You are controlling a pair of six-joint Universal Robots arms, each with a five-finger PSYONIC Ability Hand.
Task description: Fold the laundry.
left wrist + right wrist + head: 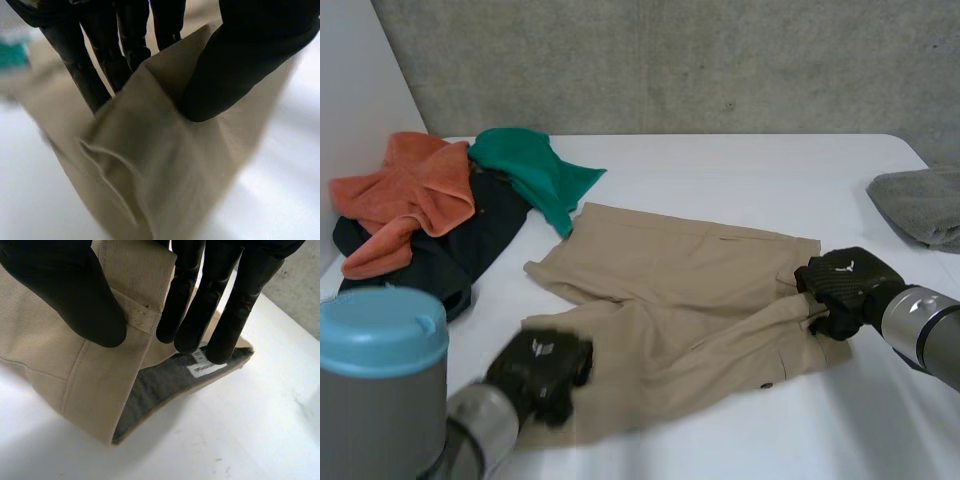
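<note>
The left robot hand (542,365) and the right robot hand (845,285) are both black, each with a small white mark on its back. Each has slim fingers (235,315) with rounded tips and a much thicker thumb (70,290). Each joins a smooth silver-grey wrist (920,325), and the left arm (380,410) is a wide grey cylinder topped with a round light-blue cap (380,328).

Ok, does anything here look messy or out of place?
Nothing damaged or spilled. The tan shorts lie creased and slanted, and the orange cloth, green cloth and black garment sit heaped unfolded beside them.
</note>
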